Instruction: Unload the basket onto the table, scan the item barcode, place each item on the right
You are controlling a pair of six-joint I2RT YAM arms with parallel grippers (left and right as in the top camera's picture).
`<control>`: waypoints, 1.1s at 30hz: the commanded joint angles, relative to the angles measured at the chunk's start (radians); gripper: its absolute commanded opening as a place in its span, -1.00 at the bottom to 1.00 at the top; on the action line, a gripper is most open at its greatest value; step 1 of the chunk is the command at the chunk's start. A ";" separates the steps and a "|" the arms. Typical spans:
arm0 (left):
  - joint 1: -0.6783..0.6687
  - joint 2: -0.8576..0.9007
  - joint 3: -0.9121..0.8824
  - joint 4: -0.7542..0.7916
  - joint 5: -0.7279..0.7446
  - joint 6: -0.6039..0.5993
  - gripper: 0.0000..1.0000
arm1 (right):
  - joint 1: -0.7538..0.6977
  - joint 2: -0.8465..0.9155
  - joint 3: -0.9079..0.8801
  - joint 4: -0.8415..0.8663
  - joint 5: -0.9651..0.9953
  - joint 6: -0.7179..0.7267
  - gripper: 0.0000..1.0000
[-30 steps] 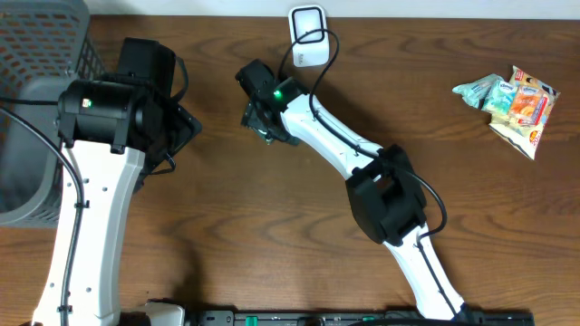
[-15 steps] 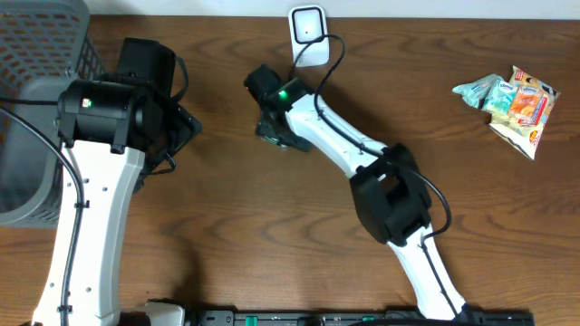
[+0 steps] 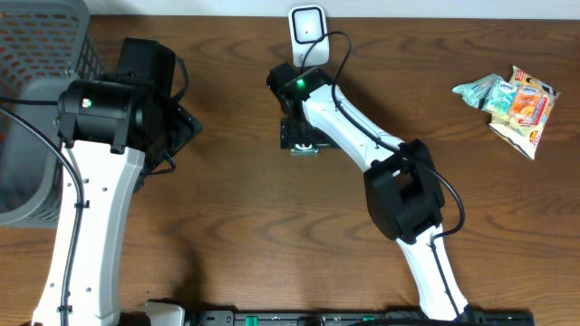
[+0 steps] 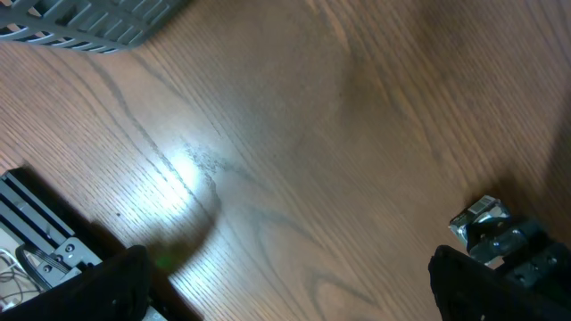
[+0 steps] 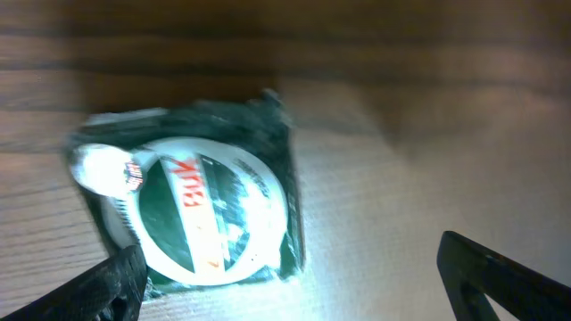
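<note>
The item is a dark green packet (image 5: 192, 218) with a round white label and red lettering. It lies flat on the wooden table, brightly lit and blurred. My right gripper (image 5: 303, 285) is open above it, and the packet sits toward the left finger (image 5: 111, 285) without being gripped. From overhead the packet (image 3: 304, 150) peeks out just below the right gripper (image 3: 297, 136). The white barcode scanner (image 3: 308, 36) stands at the table's back edge, behind that gripper. My left gripper (image 4: 294, 299) is open over bare wood, with nothing between its fingers.
A grey mesh basket (image 3: 36, 54) stands at the far left, and its rim (image 4: 89, 22) shows in the left wrist view. Several colourful snack packets (image 3: 512, 101) lie at the back right. A black rail (image 4: 40, 236) runs along the table's front edge.
My right gripper has moved to the right and toward the front, and its jaws have widened. The green packet now shows on the table beneath it. The left arm has not moved.
</note>
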 commanded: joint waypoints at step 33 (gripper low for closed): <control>0.005 0.002 -0.002 -0.006 -0.006 -0.006 0.95 | 0.040 -0.027 -0.025 0.116 -0.099 -0.203 0.99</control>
